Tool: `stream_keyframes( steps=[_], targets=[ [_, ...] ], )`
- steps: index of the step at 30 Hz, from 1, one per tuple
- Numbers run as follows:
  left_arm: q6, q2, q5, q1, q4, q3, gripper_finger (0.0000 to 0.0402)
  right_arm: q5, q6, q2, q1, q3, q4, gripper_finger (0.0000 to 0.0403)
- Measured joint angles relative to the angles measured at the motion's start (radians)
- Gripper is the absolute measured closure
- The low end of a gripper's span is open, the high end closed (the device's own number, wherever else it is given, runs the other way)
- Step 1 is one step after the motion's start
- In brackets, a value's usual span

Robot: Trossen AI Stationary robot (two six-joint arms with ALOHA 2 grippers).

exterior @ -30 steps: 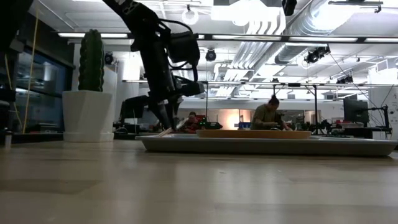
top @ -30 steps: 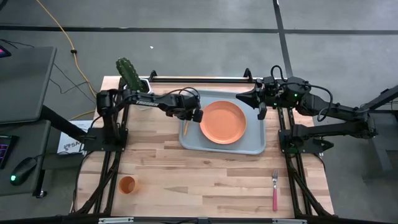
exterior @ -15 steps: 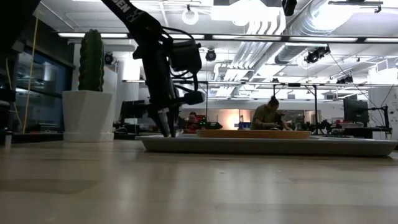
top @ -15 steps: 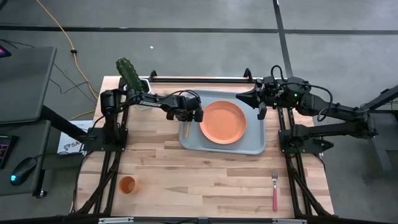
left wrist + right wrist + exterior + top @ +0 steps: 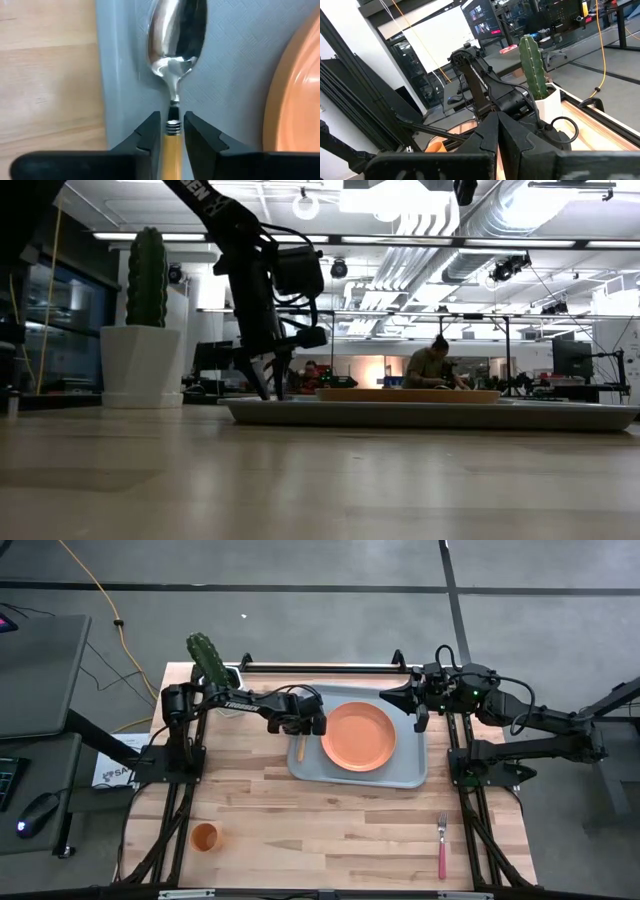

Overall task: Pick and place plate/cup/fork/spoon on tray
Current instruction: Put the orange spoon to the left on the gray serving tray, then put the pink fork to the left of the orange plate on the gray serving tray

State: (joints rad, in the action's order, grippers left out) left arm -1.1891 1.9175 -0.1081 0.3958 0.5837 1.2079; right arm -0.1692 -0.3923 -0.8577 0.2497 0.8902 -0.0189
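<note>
On the wooden table [image 5: 330, 820] the left gripper [image 5: 172, 131] is hovering low over the tray [image 5: 410, 772], fingers just parting beside the spoon [image 5: 176, 45] lying by the plate [image 5: 358, 736] — lifting crooked risks dragging its handle out, while the right gripper [image 5: 496, 131] is waiting shut.

Plate [image 5: 358, 737]: orange. Tray [image 5: 410, 768]: grey-blue. Cup [image 5: 204, 836]: orange. Fork [image 5: 442, 847]: pink handle, silver tines. Spoon [image 5: 175, 30]: silver bowl, orange-yellow handle. Counter [image 5: 330, 830]: pale wood grain.

Left gripper [image 5: 172, 131] fingers slightly parted, right gripper [image 5: 496, 131] fingers together
</note>
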Motion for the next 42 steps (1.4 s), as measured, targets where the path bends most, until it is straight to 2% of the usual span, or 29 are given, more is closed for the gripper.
stream_keyframes(
  steps=[13, 19, 25, 29, 33, 38, 42],
  targets=[
    [0.041, -0.019, 0.003, 0.024, -0.001, 0.0, 0.0285, -0.004, 0.0, 0.0, 0.0, 0.0, 0.0, 0.0402],
    [0.19, -0.122, -0.009, 0.062, -0.016, 0.008, 0.0272, -0.003, 0.0, 0.0, 0.0, 0.0, 0.0, 0.0402],
    [0.453, -0.281, -0.001, 0.049, -0.027, 0.009, 0.0252, -0.003, 0.008, 0.0, 0.0, 0.0, 0.001, 0.0402],
    [0.652, -0.439, 0.053, -0.011, -0.06, 0.009, 0.0236, 0.001, 0.008, 0.0, 0.0, 0.0, 0.02, 0.0402],
    [0.884, -0.614, 0.075, -0.126, -0.145, 0.009, 0.0222, 0.001, 0.008, 0.0, -0.002, 0.0, 0.067, 0.0402],
    [0.969, -0.795, 0.104, -0.289, -0.364, -0.007, 0.0211, 0.001, 0.014, 0.0, -0.004, 0.0, 0.16, 0.0402],
    [1.003, -0.91, 0.094, -0.395, -0.579, -0.105, 0.0208, 0.008, 0.034, 0.0, -0.004, 0.0, 0.196, 0.0402]
  ],
)
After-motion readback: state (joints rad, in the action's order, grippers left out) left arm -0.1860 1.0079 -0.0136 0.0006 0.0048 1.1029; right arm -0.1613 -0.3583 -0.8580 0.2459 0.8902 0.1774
